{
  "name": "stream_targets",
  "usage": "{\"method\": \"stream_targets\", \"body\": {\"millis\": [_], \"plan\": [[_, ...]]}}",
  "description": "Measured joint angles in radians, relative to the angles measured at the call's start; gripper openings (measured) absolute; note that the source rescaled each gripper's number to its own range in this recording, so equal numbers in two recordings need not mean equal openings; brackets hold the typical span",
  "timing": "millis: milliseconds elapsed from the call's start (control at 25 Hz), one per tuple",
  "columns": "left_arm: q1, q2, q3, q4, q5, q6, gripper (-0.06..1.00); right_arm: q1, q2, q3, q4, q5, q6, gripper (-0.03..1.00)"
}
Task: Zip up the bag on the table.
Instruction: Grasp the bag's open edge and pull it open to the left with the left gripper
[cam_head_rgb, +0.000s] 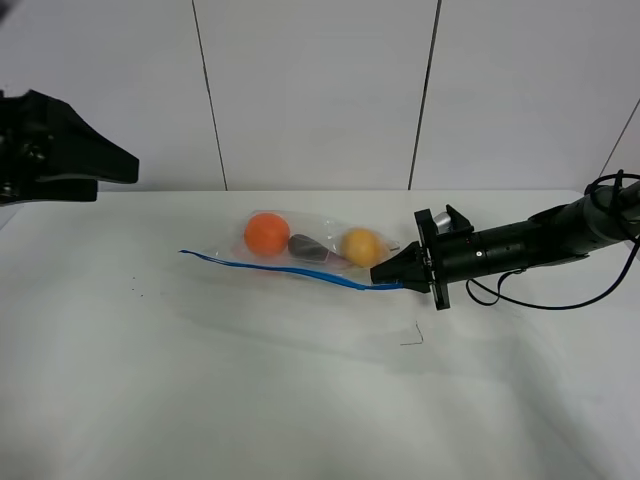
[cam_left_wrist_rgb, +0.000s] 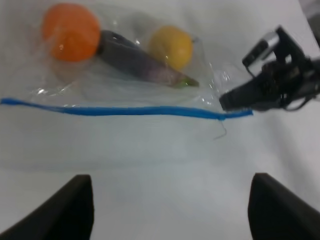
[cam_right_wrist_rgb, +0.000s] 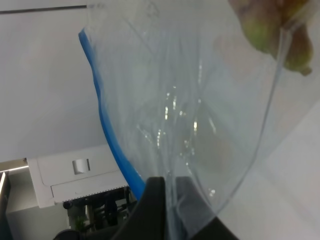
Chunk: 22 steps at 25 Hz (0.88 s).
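The clear bag (cam_head_rgb: 310, 250) lies flat in the middle of the white table (cam_head_rgb: 250, 390), with an orange ball (cam_head_rgb: 266, 233), a purple piece (cam_head_rgb: 310, 248) and a yellow fruit (cam_head_rgb: 361, 246) inside. Its blue zipper strip (cam_head_rgb: 290, 270) runs along the near edge. My right gripper (cam_head_rgb: 388, 274) is shut on the bag's right corner at the zipper's end; in the right wrist view the fingertips (cam_right_wrist_rgb: 156, 192) pinch the plastic beside the blue strip (cam_right_wrist_rgb: 107, 130). My left gripper (cam_left_wrist_rgb: 170, 210) is open and empty, held high at the far left (cam_head_rgb: 120, 165).
A thin dark thread-like mark (cam_head_rgb: 412, 337) lies on the table just in front of the right gripper. A black cable (cam_head_rgb: 540, 303) loops under the right arm. White wall panels stand behind the table.
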<state>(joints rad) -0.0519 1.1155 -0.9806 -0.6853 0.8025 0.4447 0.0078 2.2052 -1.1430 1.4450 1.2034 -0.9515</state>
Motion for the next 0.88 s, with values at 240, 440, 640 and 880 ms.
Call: {"method": "stream_targets", "body": {"millis": [240, 440, 640, 880], "plan": [[-0.193, 0.084, 0.0, 0.045, -0.156, 0.288, 0.92, 0.0, 0.0, 0.0, 0.0, 0.0, 0.0, 0.0], [-0.362, 0.155, 0.0, 0.05, -0.316, 0.69, 0.92, 0.0, 0.0, 0.0, 0.0, 0.0, 0.0, 0.0], [-0.475, 0.244, 0.0, 0.05, -0.464, 1.104, 0.92, 0.0, 0.0, 0.0, 0.0, 0.0, 0.0, 0.0], [-0.602, 0.364, 0.0, 0.05, -0.674, 1.192, 0.92, 0.0, 0.0, 0.0, 0.0, 0.0, 0.0, 0.0]]}}
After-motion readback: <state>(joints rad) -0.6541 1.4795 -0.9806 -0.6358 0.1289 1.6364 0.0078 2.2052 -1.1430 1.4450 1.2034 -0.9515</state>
